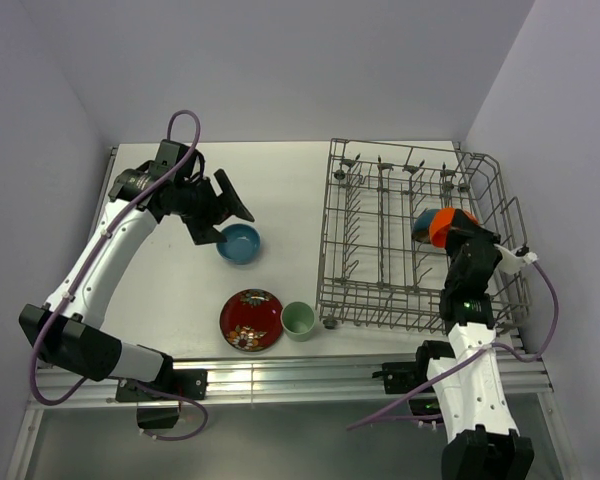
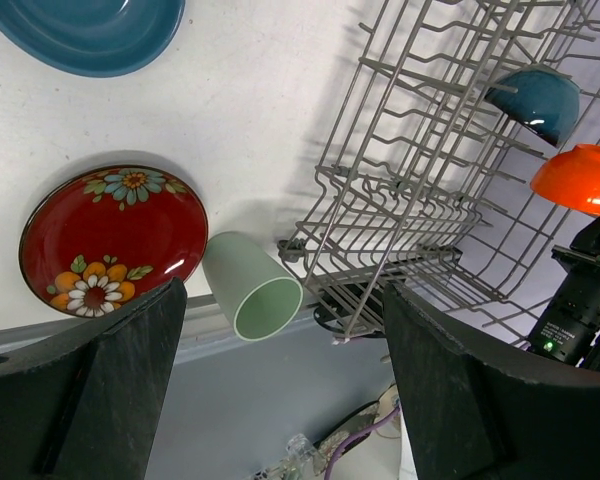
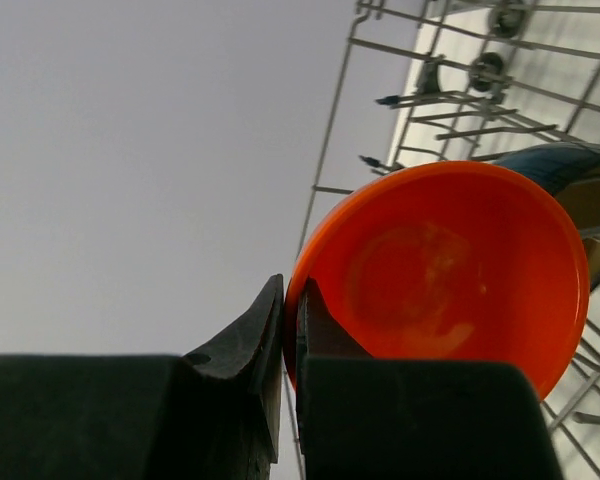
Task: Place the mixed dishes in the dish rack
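My right gripper (image 1: 452,236) (image 3: 291,300) is shut on the rim of the orange-red bowl (image 1: 441,225) (image 3: 450,270) and holds it on edge over the right part of the dish rack (image 1: 332,240) (image 3: 332,110). A dark bluish bowl (image 1: 423,222) (image 2: 538,98) stands in the rack just left of it. My left gripper (image 1: 222,214) (image 2: 280,330) is open and empty, just above and left of the blue bowl (image 1: 239,243) (image 2: 85,35) on the table. The red patterned plate (image 1: 251,320) (image 2: 110,240) and the pale green cup (image 1: 298,320) (image 2: 252,285) stand near the front edge.
The rack (image 2: 410,180) fills the right half of the white table (image 1: 280,190), with its wheels by the cup. Purple-grey walls close in the back and sides. A metal rail (image 1: 310,375) runs along the front edge. The right arm (image 2: 580,300) rises beside the rack.
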Motion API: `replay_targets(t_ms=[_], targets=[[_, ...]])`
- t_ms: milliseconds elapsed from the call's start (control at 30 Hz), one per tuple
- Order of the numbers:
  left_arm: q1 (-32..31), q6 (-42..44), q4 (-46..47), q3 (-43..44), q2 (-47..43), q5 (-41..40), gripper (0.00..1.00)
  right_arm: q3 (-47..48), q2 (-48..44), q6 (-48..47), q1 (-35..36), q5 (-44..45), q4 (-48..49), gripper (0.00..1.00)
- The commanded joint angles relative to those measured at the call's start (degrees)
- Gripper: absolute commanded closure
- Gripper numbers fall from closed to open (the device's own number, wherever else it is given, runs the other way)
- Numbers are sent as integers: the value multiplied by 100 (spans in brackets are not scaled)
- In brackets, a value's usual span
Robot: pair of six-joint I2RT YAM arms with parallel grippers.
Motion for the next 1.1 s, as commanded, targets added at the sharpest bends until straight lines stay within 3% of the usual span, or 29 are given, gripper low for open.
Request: replay_targets(t_ms=[0, 333, 700, 933, 1067], targets=[[10, 3, 271, -23, -235, 66, 15, -151, -4, -136, -114, -251, 704, 100], [10, -93, 411, -119, -314, 101, 14, -125, -30, -84, -211, -558, 670, 100], [1, -287, 851, -533, -411, 215, 15, 516, -171, -127, -289, -541, -824, 100], [-7, -173, 807, -322, -280, 145, 15, 1018, 66, -426, -334, -655, -1167, 100], [-7, -59, 711, -120, -69, 110, 15, 1431, 224, -584, -334, -831, -1851, 100]])
